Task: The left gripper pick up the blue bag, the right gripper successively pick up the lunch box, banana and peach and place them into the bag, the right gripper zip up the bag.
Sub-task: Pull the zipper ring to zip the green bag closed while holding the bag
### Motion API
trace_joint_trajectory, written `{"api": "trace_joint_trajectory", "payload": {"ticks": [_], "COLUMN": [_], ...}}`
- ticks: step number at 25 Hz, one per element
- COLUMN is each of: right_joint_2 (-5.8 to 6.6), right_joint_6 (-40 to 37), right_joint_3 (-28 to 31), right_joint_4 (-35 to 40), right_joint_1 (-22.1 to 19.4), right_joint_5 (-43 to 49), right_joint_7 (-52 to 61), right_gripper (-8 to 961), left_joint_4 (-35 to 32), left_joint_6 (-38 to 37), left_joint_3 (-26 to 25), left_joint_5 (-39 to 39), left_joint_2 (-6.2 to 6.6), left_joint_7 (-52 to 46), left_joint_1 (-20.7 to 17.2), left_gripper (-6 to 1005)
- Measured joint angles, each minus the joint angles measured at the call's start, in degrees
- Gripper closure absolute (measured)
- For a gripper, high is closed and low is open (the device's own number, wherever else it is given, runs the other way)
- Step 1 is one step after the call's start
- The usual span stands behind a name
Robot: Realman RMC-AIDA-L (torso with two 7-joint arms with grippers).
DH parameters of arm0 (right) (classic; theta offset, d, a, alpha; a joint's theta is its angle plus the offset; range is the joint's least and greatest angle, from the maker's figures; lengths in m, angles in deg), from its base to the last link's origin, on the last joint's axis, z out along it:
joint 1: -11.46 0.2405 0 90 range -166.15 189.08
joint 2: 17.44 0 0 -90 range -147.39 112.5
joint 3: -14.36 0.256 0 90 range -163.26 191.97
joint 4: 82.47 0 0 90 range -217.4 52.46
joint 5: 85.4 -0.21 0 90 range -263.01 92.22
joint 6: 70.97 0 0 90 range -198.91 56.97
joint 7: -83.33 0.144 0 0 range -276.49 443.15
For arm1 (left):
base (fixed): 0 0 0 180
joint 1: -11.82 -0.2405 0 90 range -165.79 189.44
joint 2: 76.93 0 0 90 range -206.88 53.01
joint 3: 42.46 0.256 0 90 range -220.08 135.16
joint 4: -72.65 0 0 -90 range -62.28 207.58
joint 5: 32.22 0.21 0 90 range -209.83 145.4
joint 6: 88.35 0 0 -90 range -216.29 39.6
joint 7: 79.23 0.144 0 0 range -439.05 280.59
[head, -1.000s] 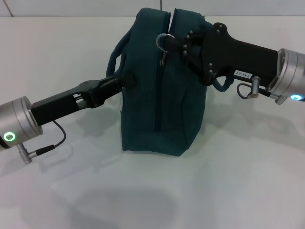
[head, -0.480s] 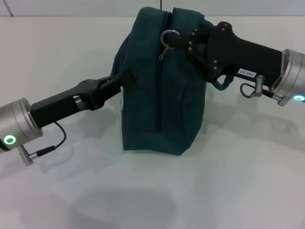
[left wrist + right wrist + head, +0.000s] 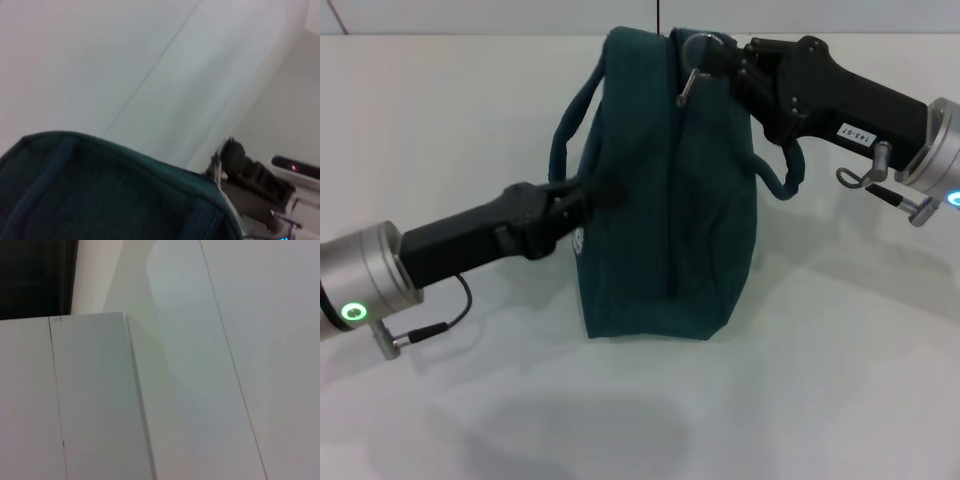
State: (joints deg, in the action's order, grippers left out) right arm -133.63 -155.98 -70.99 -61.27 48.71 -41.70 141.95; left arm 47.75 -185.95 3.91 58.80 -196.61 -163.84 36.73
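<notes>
Bag [image 3: 665, 200] upright — right end effector [image 3: 705, 62] at zipper pull [image 3: 692, 60].

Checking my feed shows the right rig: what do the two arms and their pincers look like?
Both arms end in silver cylindrical wrists with black pincer bodies. The left pincer has a green ring light and a looping black cable; the right pincer carries a white label and a blue light.

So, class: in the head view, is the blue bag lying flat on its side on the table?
No. The blue bag stands upright on the table, zip edge facing the camera.

Bag [image 3: 665, 190] contents hidden inside
</notes>
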Motion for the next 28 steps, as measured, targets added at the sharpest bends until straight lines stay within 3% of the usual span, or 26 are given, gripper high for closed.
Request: {"api": "trace_joint_trajectory", "payload": {"ticks": [8,21,28], "right_joint_2": [0.00,0.00,0.00], "right_joint_6": [2.2,13.6,15.5], "right_joint_3": [0.3,0.1,-0.1], "right_joint_4": [-0.1,-0.3,-1.3], "right_joint_1": [0.5,0.5,0.0], "right_joint_5": [-0.7,-7.0,-7.8], "right_joint_7": [1.0,0.9,1.5], "right_gripper": [934,933,932], "left_joint_4": [-0.1,-0.1,-0.2], "left_joint_6": [-1.1,-4.2,-3.5], "left_joint_3": [2.5,1.7,-1.1], "left_joint_5": [0.0,-3.3,-4.1], "left_joint_2": [0.17,0.85,1.35], "left_joint_7": [1.8,4.1,4.5], "left_joint_1": [-0.5,-5.1,-6.8], "left_gripper": [945,945,946]}}
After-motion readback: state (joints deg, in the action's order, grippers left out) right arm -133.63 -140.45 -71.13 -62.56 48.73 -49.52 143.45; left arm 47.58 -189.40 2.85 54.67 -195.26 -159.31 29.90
